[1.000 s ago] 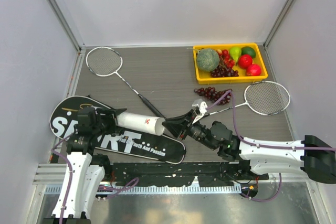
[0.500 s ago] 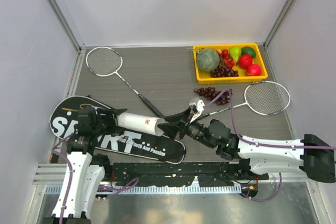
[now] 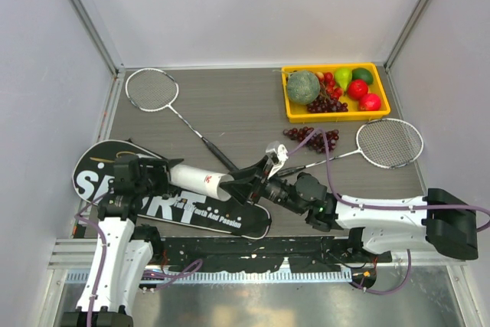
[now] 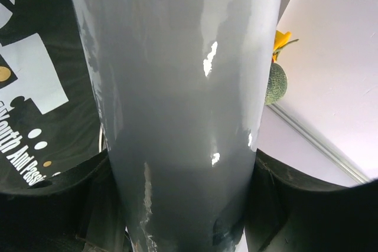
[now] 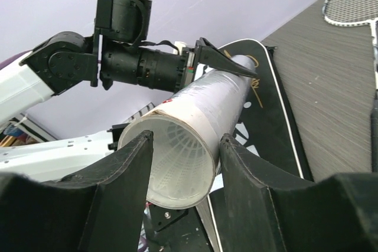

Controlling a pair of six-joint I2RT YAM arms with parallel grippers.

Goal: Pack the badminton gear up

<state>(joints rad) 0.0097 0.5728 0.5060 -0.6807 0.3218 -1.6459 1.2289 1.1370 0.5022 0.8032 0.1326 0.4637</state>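
White tube (image 3: 197,179) sits clamped in left tool (image 4: 180,166), right tool (image 5: 186,144) parted at its mouth.

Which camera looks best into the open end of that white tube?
Right wrist view: looking into the open mouth of the white tube, framed by the right gripper. Top view shows it sideways over the black bag; left wrist view, only glossy wall.

The black racket-shaped fabric bag (image 3: 222,216) carries big white letters "S…RT", the middle hidden, and smaller white "Youth And Passion" beneath.
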